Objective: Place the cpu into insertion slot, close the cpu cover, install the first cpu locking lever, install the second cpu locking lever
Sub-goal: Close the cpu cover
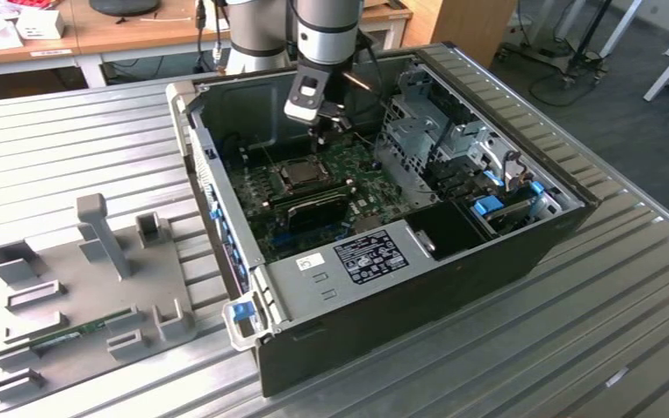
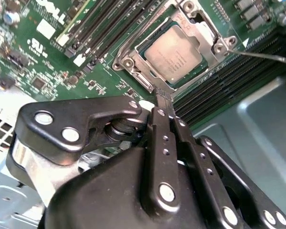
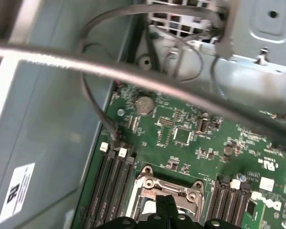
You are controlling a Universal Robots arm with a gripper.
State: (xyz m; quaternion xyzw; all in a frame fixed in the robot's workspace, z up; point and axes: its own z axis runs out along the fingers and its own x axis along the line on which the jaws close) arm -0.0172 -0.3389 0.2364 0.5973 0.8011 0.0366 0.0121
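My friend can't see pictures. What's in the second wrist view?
A black robot tool, shut tight, points at the edge of the insertion slot. The grey square cpu sits inside, framed by the silvery cpu cover, on a green motherboard.

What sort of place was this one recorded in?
Probably a robotics lab or workshop: an open black desktop computer case lies on a ribbed silvery metal table, beside a grey slotted parts fixture, with wooden desks behind.
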